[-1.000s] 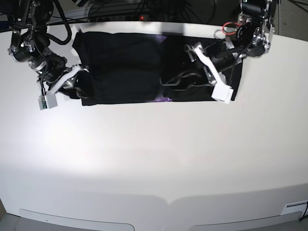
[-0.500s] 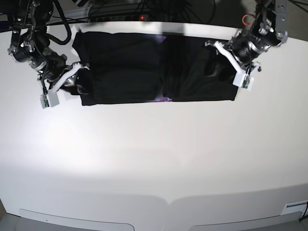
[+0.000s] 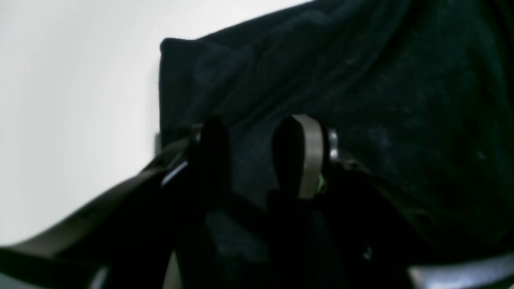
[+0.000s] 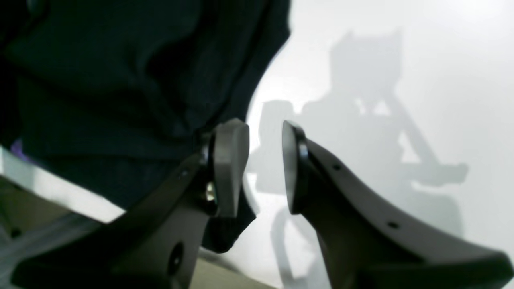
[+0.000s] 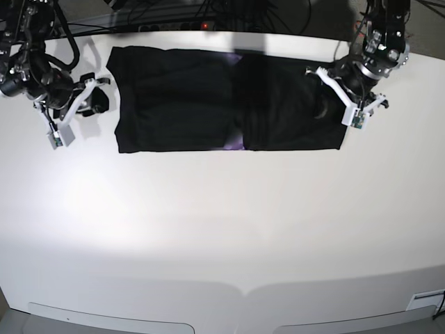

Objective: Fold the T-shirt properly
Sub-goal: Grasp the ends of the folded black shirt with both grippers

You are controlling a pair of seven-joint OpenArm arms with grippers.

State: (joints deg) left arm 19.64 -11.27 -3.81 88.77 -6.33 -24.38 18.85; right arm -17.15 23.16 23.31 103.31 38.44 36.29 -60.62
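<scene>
T-shirt (image 5: 208,97) flat on table (image 5: 222,229), far side, centred.

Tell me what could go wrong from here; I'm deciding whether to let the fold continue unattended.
1. The black cloth T-shirt lies as a long strip near the far edge of the white table; a tug could pull it off.
2. The left pincer is open over the cloth and may catch several layers.
3. The right pincer is off the shirt, leaving that end unheld.

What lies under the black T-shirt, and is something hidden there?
The T-shirt lies flat on the white table. A purple strip of print peeks out at its near edge; the rest underneath is covered.
</scene>
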